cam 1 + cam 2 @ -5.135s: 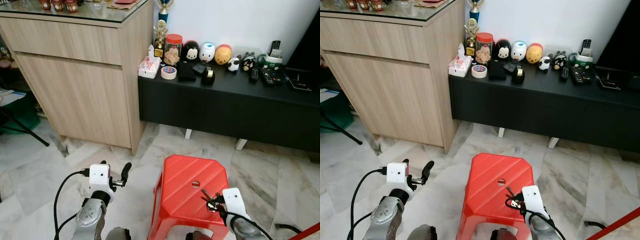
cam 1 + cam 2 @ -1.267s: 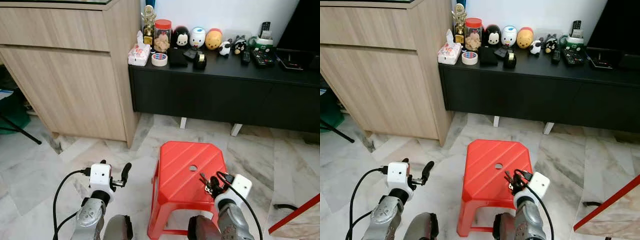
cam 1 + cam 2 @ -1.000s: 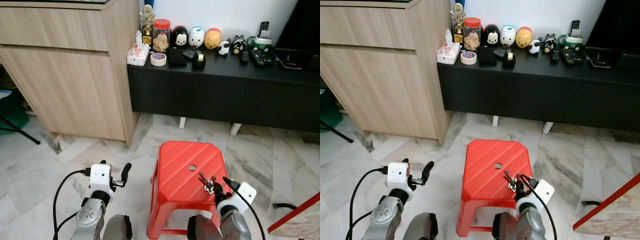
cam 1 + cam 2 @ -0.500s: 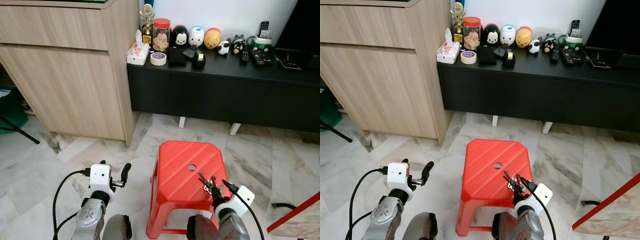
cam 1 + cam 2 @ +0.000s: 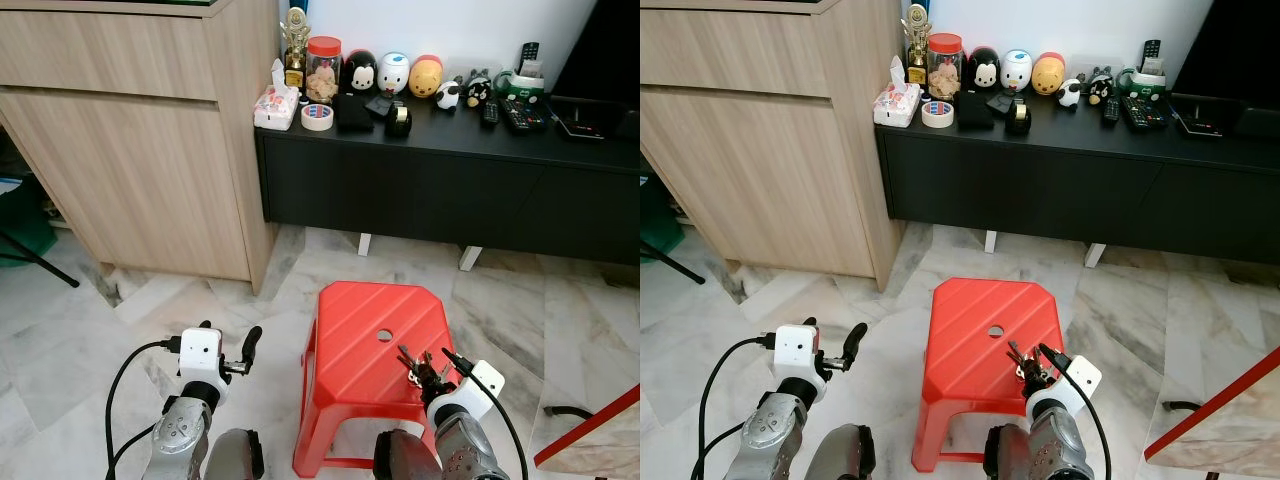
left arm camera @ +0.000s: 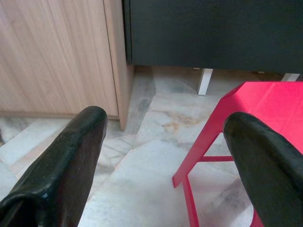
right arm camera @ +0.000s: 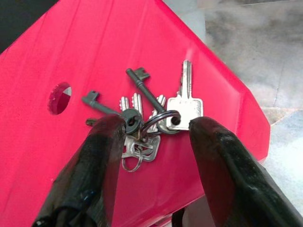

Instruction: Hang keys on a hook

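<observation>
Head views: the bunch of silver and dark metal keys on a ring (image 5: 417, 366) lies near the red plastic stool's (image 5: 360, 330) right front edge, the right hand (image 5: 436, 372) poised over it. Left hand (image 5: 238, 352) hangs aside. Left wrist view: fingers (image 6: 61, 161) wide, empty. Right wrist view: fingers (image 7: 102, 161) spread, straddling the keys, likely to pinch the ring.

Head stereo looks forward-down; wrist cams close, low; all share red stool (image 5: 380, 345).

Red plastic stool (image 5: 375, 340) on marble floor (image 5: 80, 330), wooden cabinet (image 5: 140, 150), black console (image 5: 450, 180) bearing figurines (image 5: 392, 73).
</observation>
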Tool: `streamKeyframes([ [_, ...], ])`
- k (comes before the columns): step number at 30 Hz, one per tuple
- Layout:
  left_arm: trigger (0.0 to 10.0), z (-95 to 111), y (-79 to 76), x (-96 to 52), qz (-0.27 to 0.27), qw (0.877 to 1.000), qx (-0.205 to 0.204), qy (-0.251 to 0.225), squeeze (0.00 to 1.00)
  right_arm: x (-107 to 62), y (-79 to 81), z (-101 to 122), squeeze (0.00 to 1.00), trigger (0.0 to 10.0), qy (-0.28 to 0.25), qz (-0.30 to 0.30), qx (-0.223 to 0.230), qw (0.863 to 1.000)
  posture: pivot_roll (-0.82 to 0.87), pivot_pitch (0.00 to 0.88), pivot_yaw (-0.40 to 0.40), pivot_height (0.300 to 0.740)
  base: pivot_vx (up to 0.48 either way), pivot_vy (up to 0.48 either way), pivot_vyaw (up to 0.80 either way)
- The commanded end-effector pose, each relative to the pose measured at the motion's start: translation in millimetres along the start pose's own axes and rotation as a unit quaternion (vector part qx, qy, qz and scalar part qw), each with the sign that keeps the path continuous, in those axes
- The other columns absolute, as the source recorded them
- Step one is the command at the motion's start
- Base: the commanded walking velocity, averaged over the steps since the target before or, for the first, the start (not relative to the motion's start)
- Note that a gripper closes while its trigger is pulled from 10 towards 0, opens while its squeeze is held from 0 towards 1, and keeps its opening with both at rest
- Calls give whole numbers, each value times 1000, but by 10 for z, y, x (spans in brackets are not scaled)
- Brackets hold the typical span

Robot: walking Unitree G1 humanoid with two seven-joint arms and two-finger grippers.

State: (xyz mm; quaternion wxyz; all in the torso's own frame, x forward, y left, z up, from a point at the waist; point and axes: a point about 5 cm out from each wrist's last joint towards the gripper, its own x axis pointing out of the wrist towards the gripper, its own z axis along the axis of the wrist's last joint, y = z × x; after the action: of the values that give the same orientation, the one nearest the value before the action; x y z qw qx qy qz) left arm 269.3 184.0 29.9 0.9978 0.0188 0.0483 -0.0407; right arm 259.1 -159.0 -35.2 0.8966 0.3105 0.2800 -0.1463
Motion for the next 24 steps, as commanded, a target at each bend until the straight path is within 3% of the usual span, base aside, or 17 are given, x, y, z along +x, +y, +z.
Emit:
streamKeyframes([
  [1, 10000, -44, -20, -29, -8, 1000, 9, 8, 0, 8, -6, 9, 0, 10000, 5, -2, 5, 1000, 87, 66, -58, 600, 0, 0, 0],
  [20, 10000, -41, -23, -30, -10, 1000, 9, 8, 0, 36, -70, 51, 0, 10000, 22, -19, 18, 999, 98, 71, -55, 600, 0, 0, 0],
  [22, 10000, -40, -23, -30, -9, 1000, 8, 8, 0, 37, -81, 63, 0, 745, 19, -21, 12, 1000, 98, 71, -55, 600, 0, 0, 0],
  [23, 10000, -40, -23, -30, -9, 1000, 8, 8, 0, 37, -81, 68, 0, 745, 18, -20, 10, 1000, 98, 71, -55, 600, 0, 0, 0],
  [24, 10000, -40, -23, -30, -9, 1000, 8, 8, 0, 38, -78, 70, 0, 0, 17, -18, 10, 1000, 98, 71, -55, 600, 0, 0, 0],
])
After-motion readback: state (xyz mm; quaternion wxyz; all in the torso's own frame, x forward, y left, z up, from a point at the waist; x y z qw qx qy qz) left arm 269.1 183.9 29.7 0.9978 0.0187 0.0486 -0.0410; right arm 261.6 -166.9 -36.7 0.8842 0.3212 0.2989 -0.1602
